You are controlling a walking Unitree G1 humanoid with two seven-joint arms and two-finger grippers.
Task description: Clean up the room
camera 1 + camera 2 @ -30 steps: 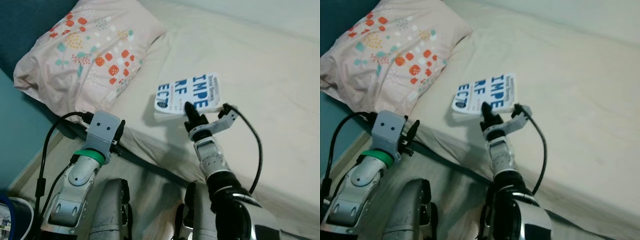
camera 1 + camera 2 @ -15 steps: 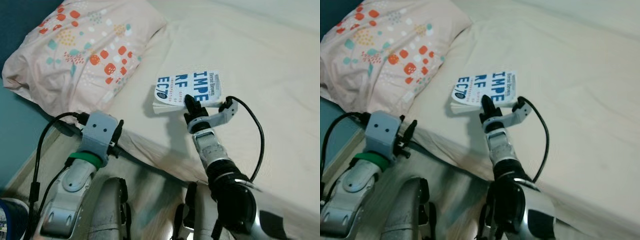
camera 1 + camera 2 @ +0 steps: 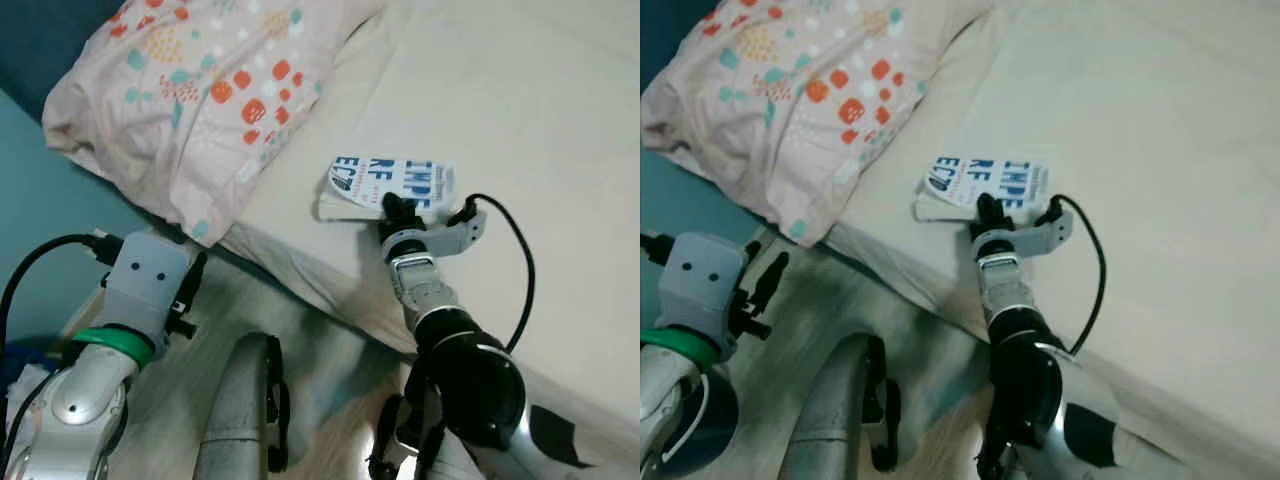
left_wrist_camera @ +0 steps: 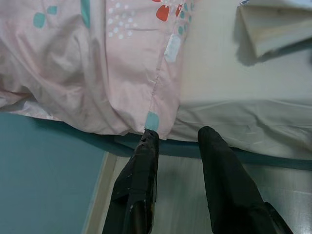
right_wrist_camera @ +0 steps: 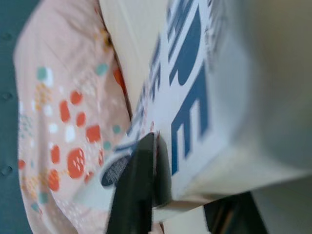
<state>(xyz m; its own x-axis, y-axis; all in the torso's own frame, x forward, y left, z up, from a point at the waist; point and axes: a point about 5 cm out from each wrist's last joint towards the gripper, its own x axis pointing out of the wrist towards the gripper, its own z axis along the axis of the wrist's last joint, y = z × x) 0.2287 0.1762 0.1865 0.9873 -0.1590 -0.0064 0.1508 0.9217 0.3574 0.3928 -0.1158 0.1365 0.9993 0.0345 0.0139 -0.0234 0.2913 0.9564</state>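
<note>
the book (image 3: 392, 185) lies on the bed (image 3: 560, 150) near its edge, pinched at its near edge by the right end effector (image 3: 396, 207). the pillow (image 3: 215, 95) sits just beside it. the left end effector (image 4: 178, 139) hangs spread over the floor (image 3: 310, 350) below the bed's edge.

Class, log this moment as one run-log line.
right gripper: shut on white-and-blue paperback book | cream bed sheet: under book | left gripper: open, idle

book (image 3: 392, 183) lay on the bed (image 3: 560, 150) near its edge, pillow (image 3: 200, 90) to its left (robot's side), floor (image 3: 330, 400) below.
</note>
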